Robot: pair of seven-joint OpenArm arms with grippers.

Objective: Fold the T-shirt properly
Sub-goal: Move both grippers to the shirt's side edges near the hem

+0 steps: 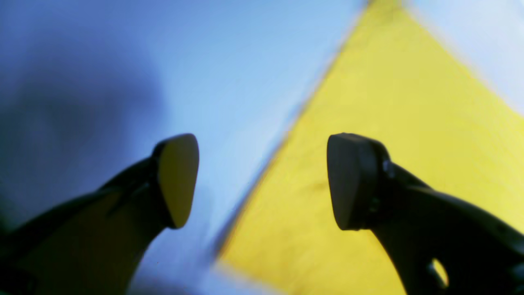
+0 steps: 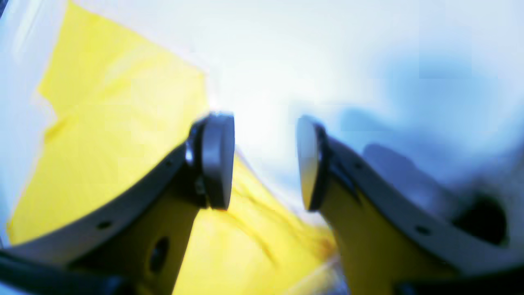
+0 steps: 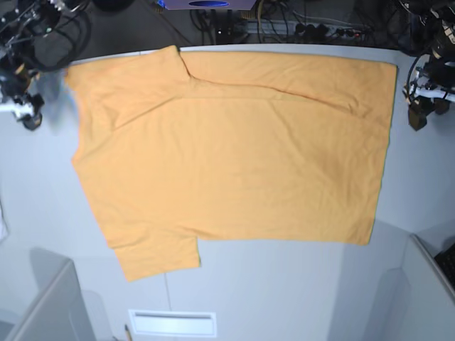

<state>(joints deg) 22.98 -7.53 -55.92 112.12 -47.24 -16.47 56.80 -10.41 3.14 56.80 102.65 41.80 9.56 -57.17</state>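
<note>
T-shirt (image 3: 234,163) spread on the desk (image 3: 284,291), 1 fold along the far edge. Most folds left. Left hand (image 1: 262,180) and right hand (image 2: 265,162) spread, holding nothing.

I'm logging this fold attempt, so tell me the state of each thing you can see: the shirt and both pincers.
T-shirt: lying flat on the table, far edge folded over, near sleeve sticking out, not held.
Left pincer: open, nothing between the jaws, over the shirt's edge.
Right pincer: open, nothing between the jaws, just off the shirt's side edge.
</note>
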